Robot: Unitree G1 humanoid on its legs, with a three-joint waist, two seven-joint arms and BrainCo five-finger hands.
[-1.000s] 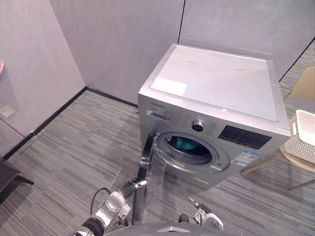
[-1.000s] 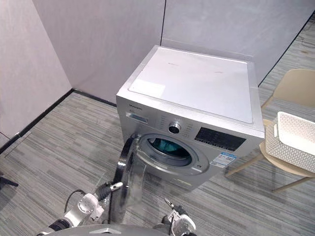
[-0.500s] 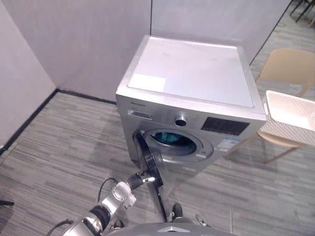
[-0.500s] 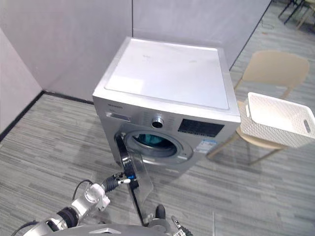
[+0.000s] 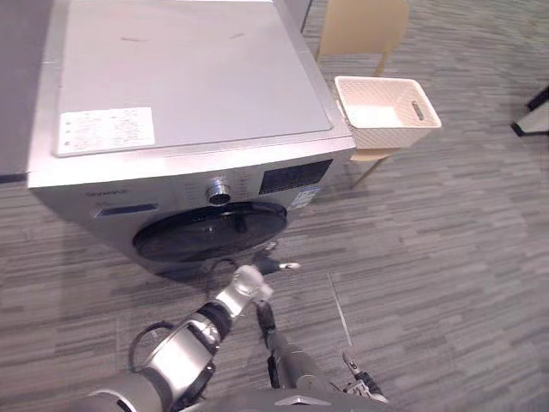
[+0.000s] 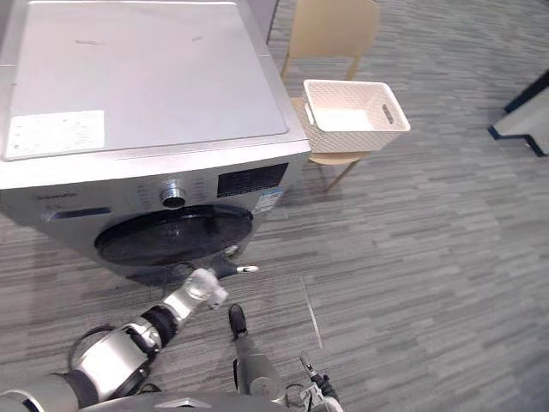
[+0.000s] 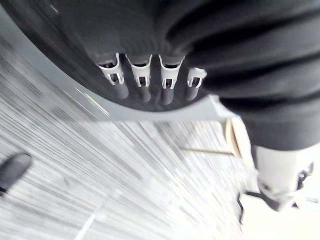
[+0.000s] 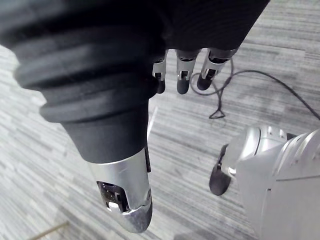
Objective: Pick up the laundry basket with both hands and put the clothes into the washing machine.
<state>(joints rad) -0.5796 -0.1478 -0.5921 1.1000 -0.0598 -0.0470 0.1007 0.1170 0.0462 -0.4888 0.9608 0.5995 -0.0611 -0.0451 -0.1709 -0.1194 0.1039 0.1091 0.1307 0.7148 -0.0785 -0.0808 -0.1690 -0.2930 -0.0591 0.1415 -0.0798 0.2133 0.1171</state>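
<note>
The silver washing machine (image 5: 189, 77) stands in front of me with its round dark door (image 5: 210, 232) swung shut against the front. My left hand (image 5: 247, 281) is at the door's lower right edge. Its straight fingers (image 7: 145, 85) rest on the dark glass and its thumb sticks out sideways. The white laundry basket (image 5: 386, 112) sits on a beige chair (image 5: 360, 30) to the right of the machine, and its inside looks bare. My right hand (image 5: 360, 388) hangs low over the floor, fingers (image 8: 182, 75) relaxed and holding nothing.
Grey striped floor (image 6: 429, 257) spreads wide to the right of the machine and the chair. A dark object (image 5: 533, 116) pokes in at the far right edge.
The door went from standing open to shut, with my left hand following it in against the machine. The camera has swung right, so the basket and chair now sit nearer the middle.
</note>
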